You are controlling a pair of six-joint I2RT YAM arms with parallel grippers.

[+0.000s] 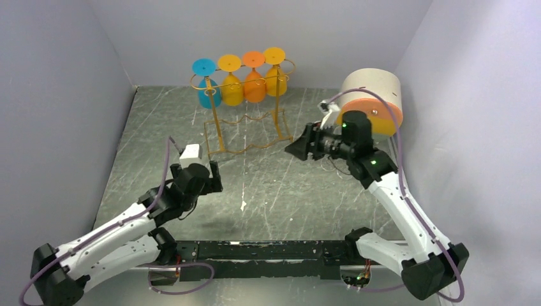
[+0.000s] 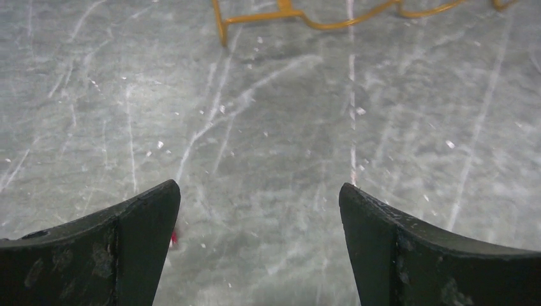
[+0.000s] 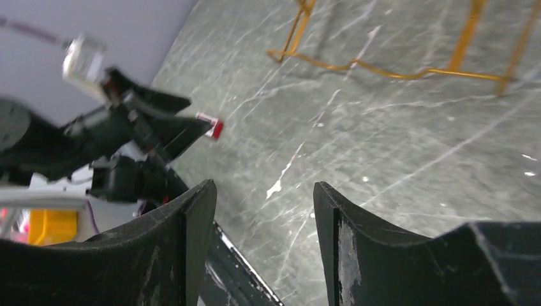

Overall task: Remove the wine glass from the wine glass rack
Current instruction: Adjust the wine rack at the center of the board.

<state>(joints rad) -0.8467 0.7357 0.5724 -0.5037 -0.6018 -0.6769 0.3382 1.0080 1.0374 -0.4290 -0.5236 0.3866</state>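
The wine glass rack (image 1: 215, 125) is a gold wire stand at the back of the table. Several wine glasses hang upside down from its top hooks: a blue one (image 1: 207, 93) at the left, a yellow one (image 1: 231, 90), an orange one (image 1: 254, 87) and another yellow one (image 1: 276, 81). My right gripper (image 1: 295, 148) hovers just right of the rack's base, open and empty (image 3: 263, 185). My left gripper (image 1: 207, 171) sits in front of the rack, wide open over bare table (image 2: 259, 188). The rack's base wire (image 2: 319, 24) (image 3: 383, 71) and parts of its uprights show in the wrist views.
A beige rounded object with an orange and yellow front stands at the back right, behind my right arm. Grey walls close in the left, back and right sides. A black rail (image 1: 255, 250) runs along the near edge. My left arm (image 3: 127, 127) shows in the right wrist view.
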